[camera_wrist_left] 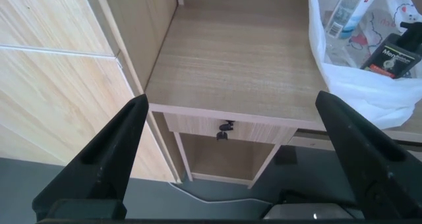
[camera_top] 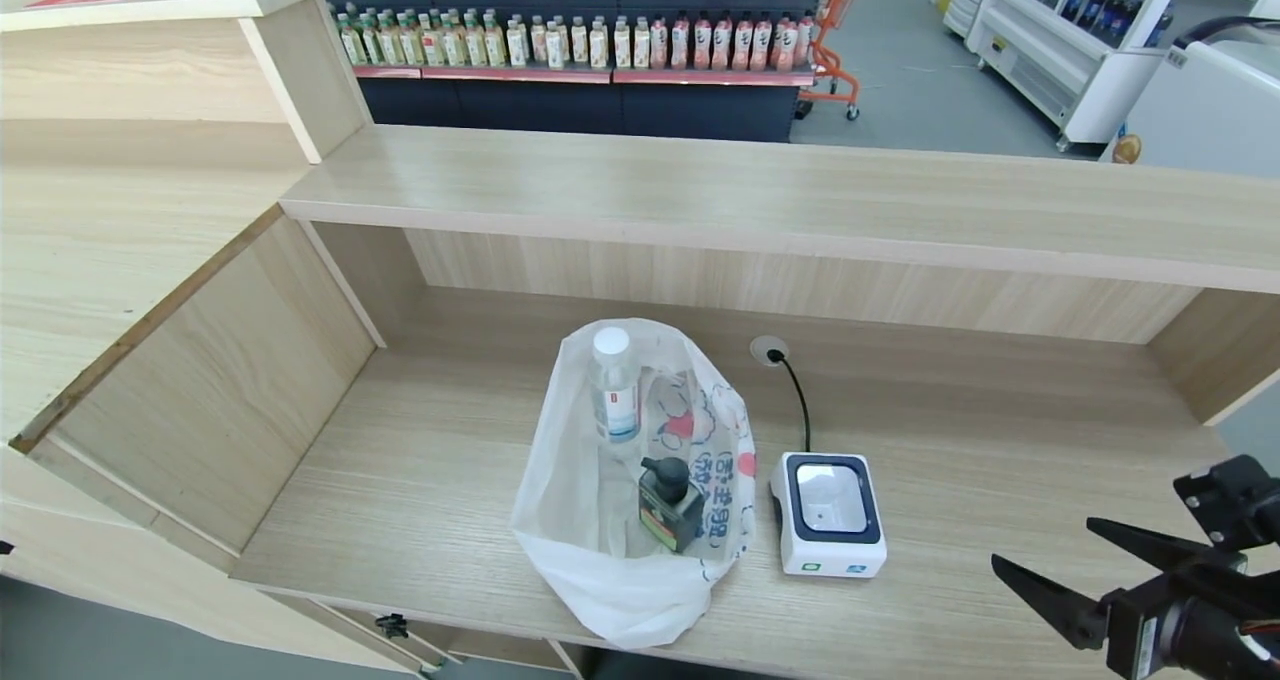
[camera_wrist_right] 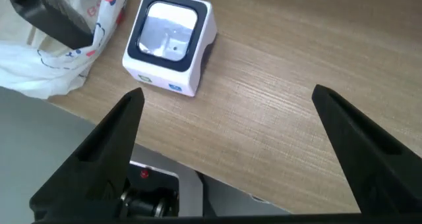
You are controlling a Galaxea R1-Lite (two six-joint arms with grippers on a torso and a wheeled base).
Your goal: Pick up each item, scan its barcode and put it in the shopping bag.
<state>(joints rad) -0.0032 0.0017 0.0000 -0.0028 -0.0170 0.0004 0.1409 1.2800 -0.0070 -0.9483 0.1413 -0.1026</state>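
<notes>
Wooden counter (camera_top: 1000, 430), drink shelves (camera_top: 600, 45) behind

No wording can be made out with certainty. Large blue characters and red cartoon print are seen on the white plastic shopping bag (camera_top: 565, 500) at lower centre of the head view, creased and turned sideways. A white-lettered label is borne by the black square pump bottle (camera_top: 670, 508) inside it, and a white label with a red mark and blue band by the clear round bottle with a white cap (camera_top: 615, 385) above. Two small icons, green and blue, are set on the white box-shaped barcode scanner (camera_top: 828, 512) just right of the bag. Labels on the row of drink bottles (camera_top: 575, 42) at the top are too small to be read.
</notes>
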